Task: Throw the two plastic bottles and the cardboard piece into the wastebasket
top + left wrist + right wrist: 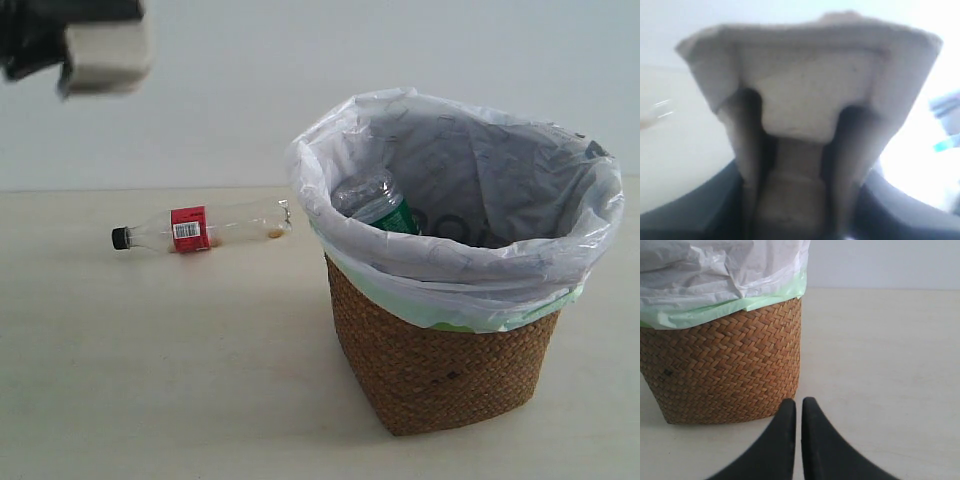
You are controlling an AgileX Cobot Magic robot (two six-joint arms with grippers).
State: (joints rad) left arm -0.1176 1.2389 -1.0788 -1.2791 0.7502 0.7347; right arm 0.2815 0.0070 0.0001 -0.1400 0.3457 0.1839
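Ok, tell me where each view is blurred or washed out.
Exterior view: wastebasket and red-label bottle sharp, cardboard piece at the top corner blurred. Left wrist view: cardboard piece fills the frame out of focus, the right side blown out white. Right wrist view: wastebasket weave crisp, even light, right gripper a dark silhouette.

**Light soft and even; left wrist view out of focus**

Exterior view: bright, diffuse, no glare. The wastebasket point(450, 370) throws only a faint soft shadow on the bench point(150, 350). The cardboard piece point(105, 50) in the top-left corner is blurred. Left wrist view: cardboard piece fills the frame, fully defocused, with the background blown out white along one edge. Right wrist view: wicker weave sharp, right gripper point(799, 407) tips slightly soft.
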